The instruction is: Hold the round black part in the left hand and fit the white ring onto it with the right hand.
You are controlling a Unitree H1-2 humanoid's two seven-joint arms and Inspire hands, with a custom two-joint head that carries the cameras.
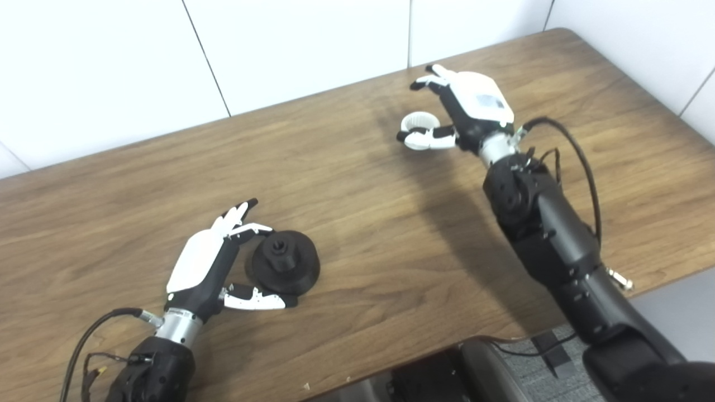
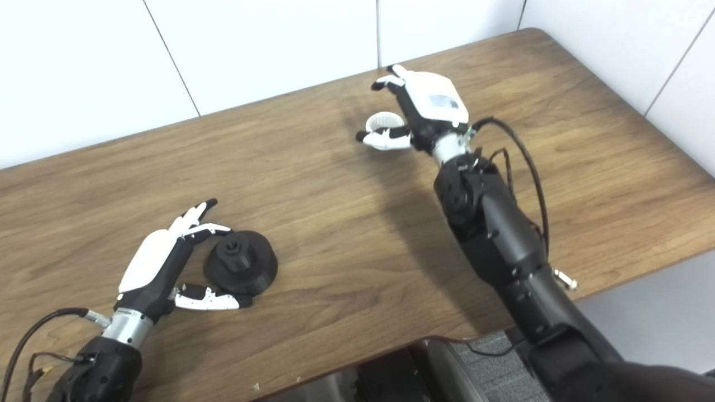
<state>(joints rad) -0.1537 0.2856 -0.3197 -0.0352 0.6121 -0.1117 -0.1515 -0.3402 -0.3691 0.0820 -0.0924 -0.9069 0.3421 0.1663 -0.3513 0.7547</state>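
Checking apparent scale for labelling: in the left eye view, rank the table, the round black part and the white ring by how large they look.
1. Table
2. Round black part
3. White ring, though it lies farther from the camera.

Matt black part (image 1: 284, 263), wood-grain table (image 1: 357, 212)

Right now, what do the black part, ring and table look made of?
Black part: matte, probably plastic, no glint, molded stepped hub. Ring: white, likely plastic, dull surface; too small for more. Table: brown woodgrain, low sheen; solid wood or laminate, cannot tell.
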